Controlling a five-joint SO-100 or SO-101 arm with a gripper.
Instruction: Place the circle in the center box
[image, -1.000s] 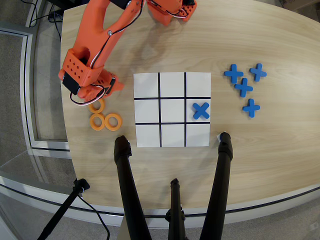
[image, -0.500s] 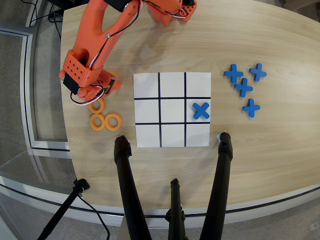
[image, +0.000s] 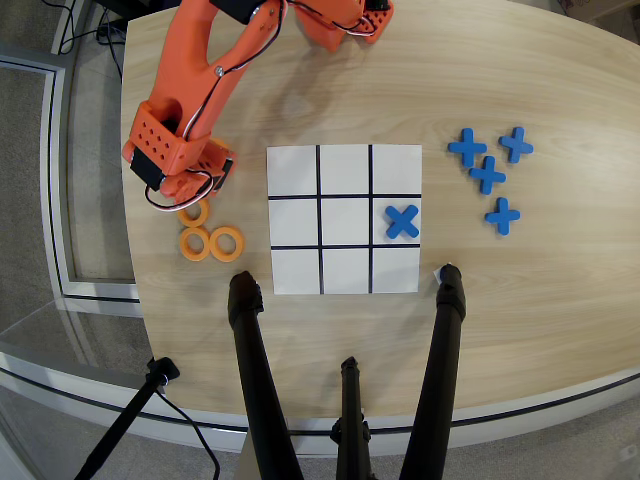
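The claw (image: 192, 196) is down at the top ring (image: 194, 211), its opening hidden from here. The ring looks light, stiff and flat: pinch across one rim. The middle square (image: 345, 221) sits well right of the claw.

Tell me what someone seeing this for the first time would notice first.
The bright orange arm reaches in from the top left, its pincer down over a cluster of orange rings left of the grid. The white tic-tac-toe grid sits mid-table with one blue cross in its middle-right cell, and four more blue crosses lie to the right.
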